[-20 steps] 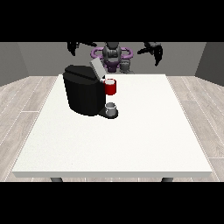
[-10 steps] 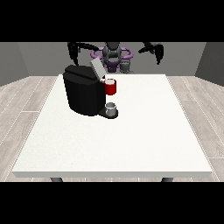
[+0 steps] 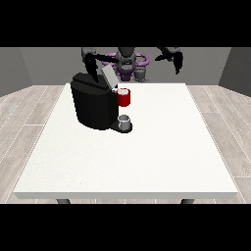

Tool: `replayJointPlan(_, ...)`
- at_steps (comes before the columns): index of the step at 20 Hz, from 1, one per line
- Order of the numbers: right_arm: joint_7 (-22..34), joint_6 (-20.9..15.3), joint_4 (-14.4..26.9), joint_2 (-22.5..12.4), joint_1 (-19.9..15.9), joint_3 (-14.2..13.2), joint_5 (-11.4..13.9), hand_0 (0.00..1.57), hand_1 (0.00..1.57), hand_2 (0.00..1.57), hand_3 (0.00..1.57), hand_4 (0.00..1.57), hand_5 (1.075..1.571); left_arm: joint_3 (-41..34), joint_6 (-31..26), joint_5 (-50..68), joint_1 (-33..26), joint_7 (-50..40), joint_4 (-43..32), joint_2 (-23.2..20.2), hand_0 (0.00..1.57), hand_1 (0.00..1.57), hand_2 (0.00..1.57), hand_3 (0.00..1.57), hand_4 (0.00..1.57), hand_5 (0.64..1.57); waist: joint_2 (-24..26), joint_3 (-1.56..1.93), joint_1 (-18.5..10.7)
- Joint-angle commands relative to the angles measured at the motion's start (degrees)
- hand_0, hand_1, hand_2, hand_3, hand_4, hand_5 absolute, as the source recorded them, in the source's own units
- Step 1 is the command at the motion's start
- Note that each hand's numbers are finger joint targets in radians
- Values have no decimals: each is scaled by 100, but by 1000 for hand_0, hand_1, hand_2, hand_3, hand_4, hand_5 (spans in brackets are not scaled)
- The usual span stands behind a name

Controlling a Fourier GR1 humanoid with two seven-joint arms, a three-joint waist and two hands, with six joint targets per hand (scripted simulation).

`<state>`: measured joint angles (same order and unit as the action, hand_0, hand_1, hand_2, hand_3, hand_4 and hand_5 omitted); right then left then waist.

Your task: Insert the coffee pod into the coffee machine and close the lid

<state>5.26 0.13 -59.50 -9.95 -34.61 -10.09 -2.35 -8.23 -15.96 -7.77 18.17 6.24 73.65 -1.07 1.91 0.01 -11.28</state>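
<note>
While the lid (image 3: 108, 76) stands open, the hand at the view's left (image 3: 90, 66), finger state unclear, hovers at the coffee machine's (image 3: 94, 102) twelve o'clock, apparently poised for closing.

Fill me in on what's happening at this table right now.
A humanoid robot stands behind a white table with a black coffee machine on it. The machine's lid is tilted up, open. A red part shows at the machine's front, with a small grey cup below it. The hand at the view's left hangs just above the machine, near the lid. The hand at the view's right is raised off to the side, holding nothing visible. The lid is not yet closed.
</note>
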Motion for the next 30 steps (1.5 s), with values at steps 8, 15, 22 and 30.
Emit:
replayJointPlan(8,53,221,57,124,-495,304,23,0,0,0,0,79,1571,-192,137,174,-411,72,469,-444,0,0,0,0,309,1571,-297,-2,379)
replayJointPlan(15,-461,120,344,123,-821,453,343,0,0,0,0,214,1571,-68,225,98,-332,0,674,-484,0,0,0,0,361,1571,-681,-1,174)
replayJointPlan(22,249,177,223,-13,-1474,613,480,0,0,0,0,0,1571,139,399,-32,-405,16,571,-221,0,0,0,0,363,1571,-540,-3,46)
replayJointPlan(30,181,-170,-4,189,-1583,948,899,0,0,0,0,102,1571,329,170,-49,-235,-182,625,-286,0,0,0,0,383,1571,-701,-3,-443)
